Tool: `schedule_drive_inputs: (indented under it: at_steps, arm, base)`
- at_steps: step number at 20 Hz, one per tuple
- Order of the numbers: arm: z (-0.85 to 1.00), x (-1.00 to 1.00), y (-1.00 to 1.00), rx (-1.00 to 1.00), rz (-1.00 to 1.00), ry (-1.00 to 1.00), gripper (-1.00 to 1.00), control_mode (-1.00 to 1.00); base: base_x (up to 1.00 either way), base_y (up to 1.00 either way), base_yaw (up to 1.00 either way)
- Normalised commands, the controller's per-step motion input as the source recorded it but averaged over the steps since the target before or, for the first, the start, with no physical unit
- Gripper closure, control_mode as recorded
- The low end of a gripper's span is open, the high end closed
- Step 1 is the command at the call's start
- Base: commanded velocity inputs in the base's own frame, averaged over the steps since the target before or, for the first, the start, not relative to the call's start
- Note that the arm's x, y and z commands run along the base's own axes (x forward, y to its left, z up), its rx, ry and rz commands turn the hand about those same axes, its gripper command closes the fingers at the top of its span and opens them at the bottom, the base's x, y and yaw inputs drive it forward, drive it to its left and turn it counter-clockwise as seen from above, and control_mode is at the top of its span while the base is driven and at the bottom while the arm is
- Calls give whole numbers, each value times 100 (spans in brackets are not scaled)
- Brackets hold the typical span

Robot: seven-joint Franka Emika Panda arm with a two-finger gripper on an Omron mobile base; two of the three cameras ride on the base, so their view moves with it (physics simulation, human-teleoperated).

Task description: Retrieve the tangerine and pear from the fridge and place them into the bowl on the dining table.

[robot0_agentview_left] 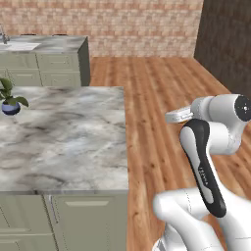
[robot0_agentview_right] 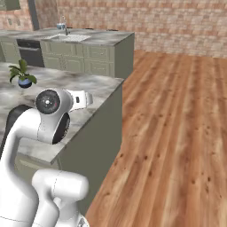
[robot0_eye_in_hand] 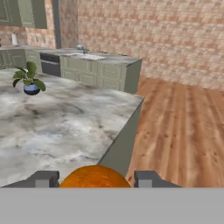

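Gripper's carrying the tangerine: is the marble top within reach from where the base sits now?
Probably yes. The gripper holds the tangerine near the dining table corner, with bare marble ahead and just a potted plant far off. No bowl is visible to aim for.

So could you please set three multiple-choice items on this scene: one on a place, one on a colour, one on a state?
1. Where does the potted plant stand?
A. on the floor
B. on the dining table
C. in the sink

2. What colour is the fruit between the jaws?
A. orange
B. dark red
C. green

3. What is the gripper doing?
A. hanging open, empty
B. pressing on the table
C. holding the tangerine

Answers:
1 B, its blue pot rests on the marble.
2 A, the hand view shows orange.
3 C, fingers flank it.
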Motion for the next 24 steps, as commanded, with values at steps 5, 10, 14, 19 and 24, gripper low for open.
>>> schedule_drive_inputs:
  at_steps: [5,10,14,19,24]
  arm:
    - [0,0,0,0,0,0,100,100]
    - [0,0,0,0,0,0,100,100]
    - [0,0,0,0,0,0,100,100]
    - [0,0,0,0,0,0,100,100]
    - [0,0,0,0,0,0,100,100]
  base:
    - [43,-100,-46]
    - [87,-92,-41]
    - [100,-21,-30]
    - [100,14,-11]
    - [100,55,0]
